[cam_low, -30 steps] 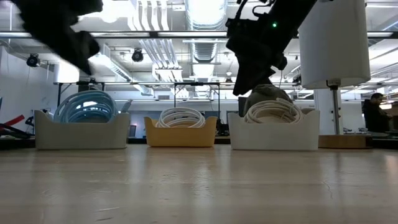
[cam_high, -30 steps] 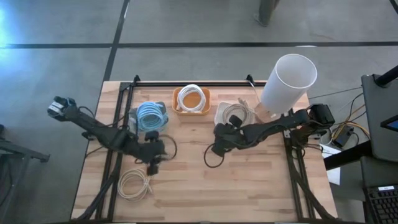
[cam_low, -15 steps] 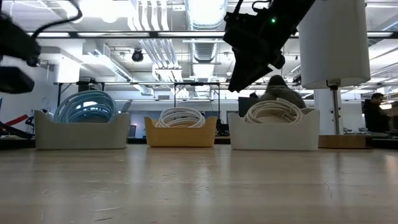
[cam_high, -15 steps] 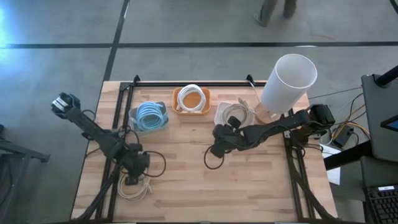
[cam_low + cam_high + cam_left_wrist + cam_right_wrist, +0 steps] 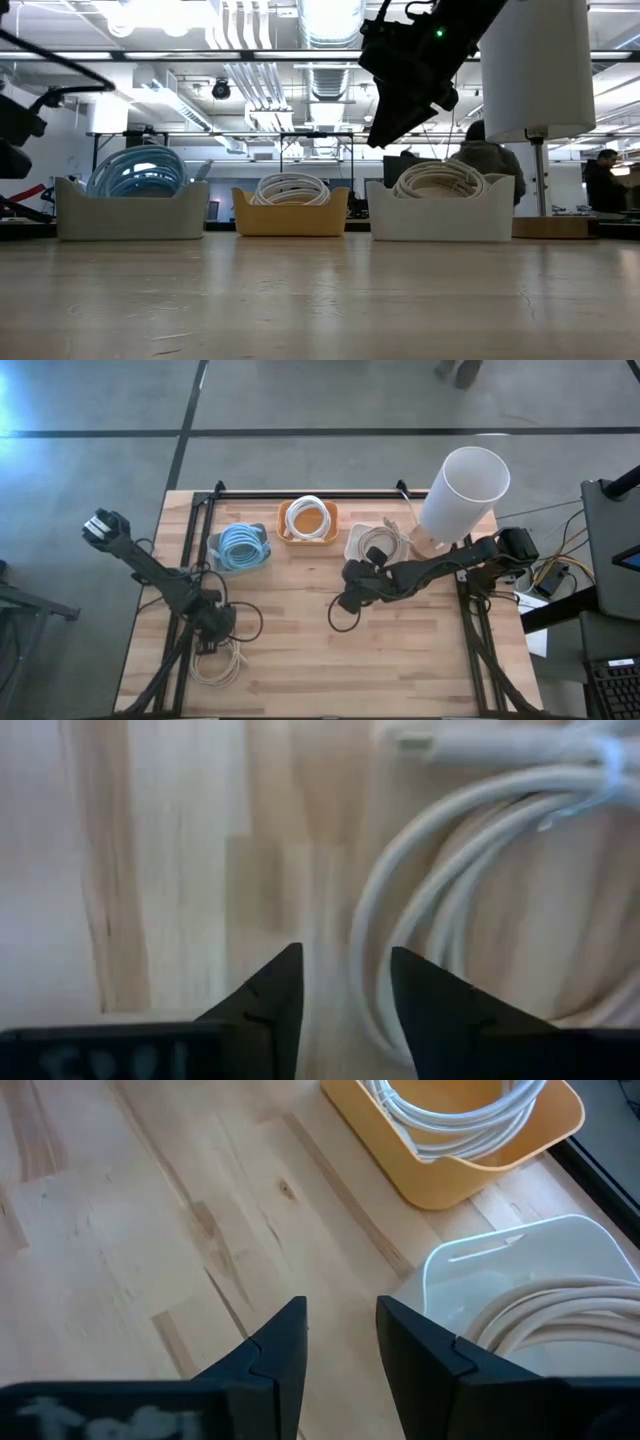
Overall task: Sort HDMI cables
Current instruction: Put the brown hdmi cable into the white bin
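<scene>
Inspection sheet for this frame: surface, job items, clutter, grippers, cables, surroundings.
Surface: wooden table, mostly bare at the front.
Job's things: light blue coils in the grey bin; white coils in the yellow bin; beige coils in the white bin; one loose beige coil on the table, front left.
Clutter: tall white cylinder on a stand at the back right.
Grippers: left gripper open, low over the loose beige coil; right gripper open, empty, raised near the white bin.
Cables: black arm wiring looping off the arms.
Surroundings: concrete floor, people in the room behind.
</scene>
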{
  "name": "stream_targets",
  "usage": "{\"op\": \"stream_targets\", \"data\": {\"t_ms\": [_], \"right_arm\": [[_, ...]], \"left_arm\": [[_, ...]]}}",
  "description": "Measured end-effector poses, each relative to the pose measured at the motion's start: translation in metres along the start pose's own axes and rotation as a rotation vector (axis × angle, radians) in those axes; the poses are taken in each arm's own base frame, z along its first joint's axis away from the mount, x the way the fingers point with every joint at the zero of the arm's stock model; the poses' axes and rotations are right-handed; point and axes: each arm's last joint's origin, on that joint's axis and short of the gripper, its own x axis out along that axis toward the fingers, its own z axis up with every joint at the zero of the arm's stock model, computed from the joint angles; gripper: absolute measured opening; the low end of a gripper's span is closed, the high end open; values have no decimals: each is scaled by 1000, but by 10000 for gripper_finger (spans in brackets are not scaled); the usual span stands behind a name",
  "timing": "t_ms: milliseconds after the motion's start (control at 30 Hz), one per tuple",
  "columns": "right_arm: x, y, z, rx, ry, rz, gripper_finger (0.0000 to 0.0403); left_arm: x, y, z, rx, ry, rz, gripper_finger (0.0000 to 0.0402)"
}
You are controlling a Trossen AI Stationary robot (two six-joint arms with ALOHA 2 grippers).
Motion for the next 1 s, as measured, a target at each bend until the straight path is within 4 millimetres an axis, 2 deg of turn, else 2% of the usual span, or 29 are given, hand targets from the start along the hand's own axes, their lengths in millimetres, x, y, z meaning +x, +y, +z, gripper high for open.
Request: {"op": "stream_targets", "data": {"t_ms": [200,300,533,700,833,1000], "right_arm": [[0,0,0,0,1,-1,121],[0,0,0,1,1,-1,117],[0,0,0,1,1,-1,107],[0,0,0,1,1,-1,100],[1,0,-1,0,2,-2,95],[3,-1,-5,-9,12,-11,89]], "left_arm": [[-14,-11,8,14,-39,-38,177],[-14,-12,9,-9,-53,-54,186],[-3,-8,9,-17,-72,-1,190],[13,-12,15,-5,-112,-89,190],[28,-10,15,-12,-67,-67,190],[36,-8,16,17,-28,-28,180]]}}
